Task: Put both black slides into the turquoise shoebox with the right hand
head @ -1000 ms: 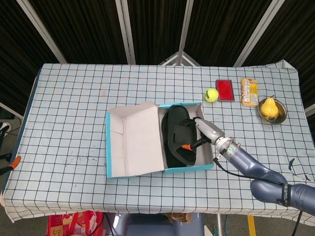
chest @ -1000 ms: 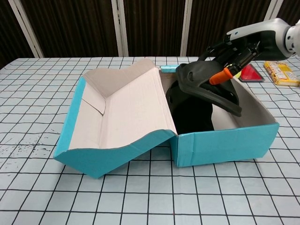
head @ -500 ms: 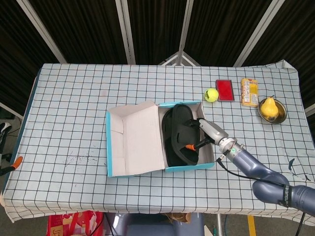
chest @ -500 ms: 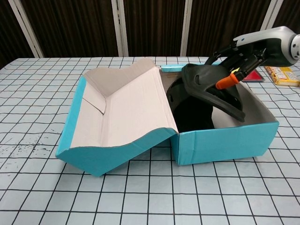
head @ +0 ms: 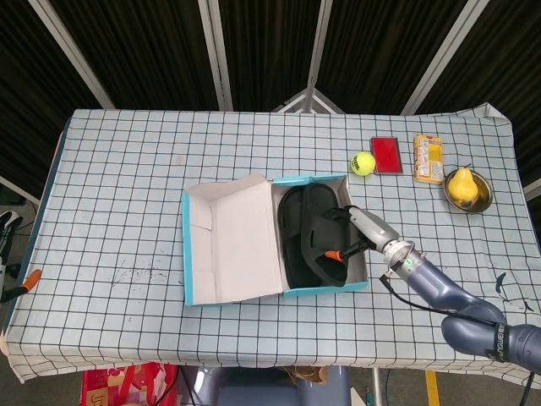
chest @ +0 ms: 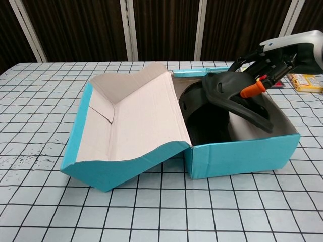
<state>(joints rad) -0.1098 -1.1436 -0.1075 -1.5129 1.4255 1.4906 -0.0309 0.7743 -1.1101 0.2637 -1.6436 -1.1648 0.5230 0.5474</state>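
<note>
- A checked tablecloth (head: 127,186) with a dark grid covers the table; near its left edge the orange-tipped left hand is held in the air.
- The turquoise shoebox (chest: 242,154) sits near the middle of the table with its lid (chest: 133,118) flung open to the left, the pale inside of the lid facing up and leaning against the box's left wall.
- One black slide (chest: 202,118) already lies in the box's left part, dark against the grey cardboard floor.
- The second black slide (chest: 234,96) is tilted over the box's right part, its upper end above the rim, its lower end dipping toward the front right corner; whether it touches the floor or wall of the box cannot be told.
- The right hand (chest: 265,65) grasps this second slide by its strap from the right side, an orange fingertip (chest: 252,89) pressed against the slide; the arm reaches in over the box's right wall.
- Behind and to the right of the box: close to its back right corner a tennis ball (head: 363,162), just beside it a red flat case (head: 387,155), then a yellow packet (head: 428,158).
- Farthest right, a pear (head: 461,183) rests in a metal bowl (head: 482,199).
- The left hand shows only at the left edge of the head view.
</note>
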